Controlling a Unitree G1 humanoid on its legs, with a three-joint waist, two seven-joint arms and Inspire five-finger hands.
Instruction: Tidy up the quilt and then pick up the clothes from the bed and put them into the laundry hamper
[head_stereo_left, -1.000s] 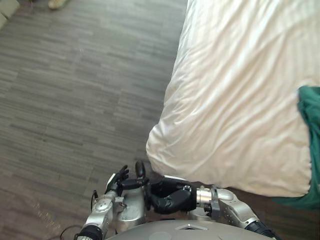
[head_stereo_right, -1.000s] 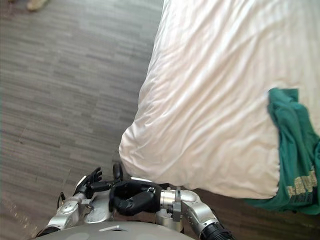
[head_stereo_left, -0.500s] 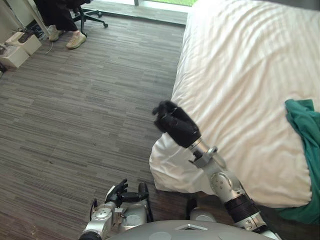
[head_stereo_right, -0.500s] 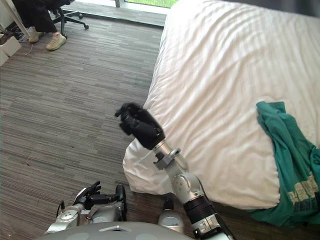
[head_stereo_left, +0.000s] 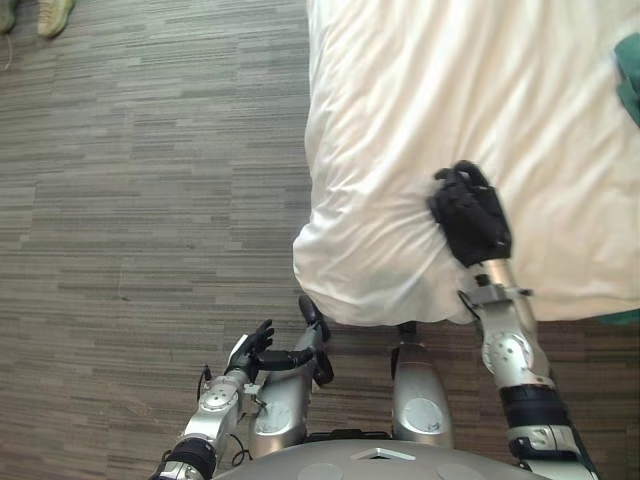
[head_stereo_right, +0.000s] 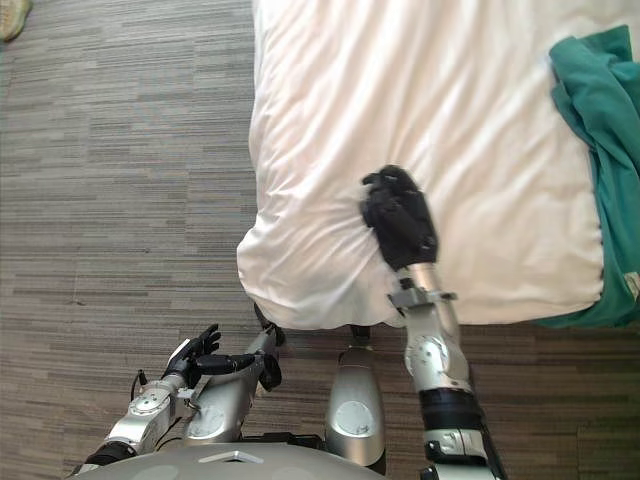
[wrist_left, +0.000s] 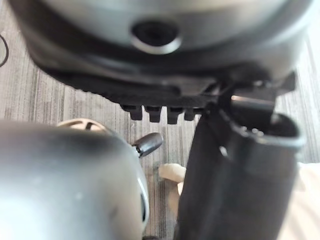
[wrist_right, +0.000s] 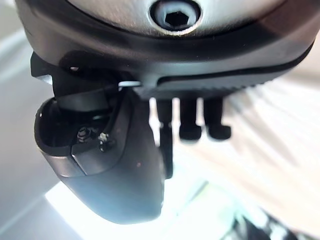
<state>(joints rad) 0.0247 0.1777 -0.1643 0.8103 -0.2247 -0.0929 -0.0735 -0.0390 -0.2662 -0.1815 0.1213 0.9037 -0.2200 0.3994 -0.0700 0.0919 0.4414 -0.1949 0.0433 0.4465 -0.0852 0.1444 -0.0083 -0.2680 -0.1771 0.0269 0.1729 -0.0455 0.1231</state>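
Observation:
A white striped quilt (head_stereo_right: 420, 90) covers the bed, and its near corner (head_stereo_left: 330, 285) hangs over the edge. My right hand (head_stereo_right: 400, 215) sweeps across the quilt a little in from that corner, fingers curled but holding no cloth, with creases running out from it. In the right wrist view the thumb (wrist_right: 115, 170) and fingers (wrist_right: 192, 125) are curled with no cloth between them. Green clothes (head_stereo_right: 600, 100) lie on the bed's far right, partly draped over the near edge (head_stereo_right: 585, 315). My left hand (head_stereo_left: 255, 345) hangs low over the floor, fingers relaxed and holding nothing.
Grey wood-pattern floor (head_stereo_left: 140, 180) stretches along the bed's left side. A person's shoe (head_stereo_left: 55, 15) shows at the far left corner. The bed's near edge (head_stereo_left: 560, 315) runs just in front of me.
The camera has tilted down. My right hand, raised beside the bed corner half a second ago, has come down onto the quilt and sweeps across it, still closed and holding nothing. The left hand stays low.

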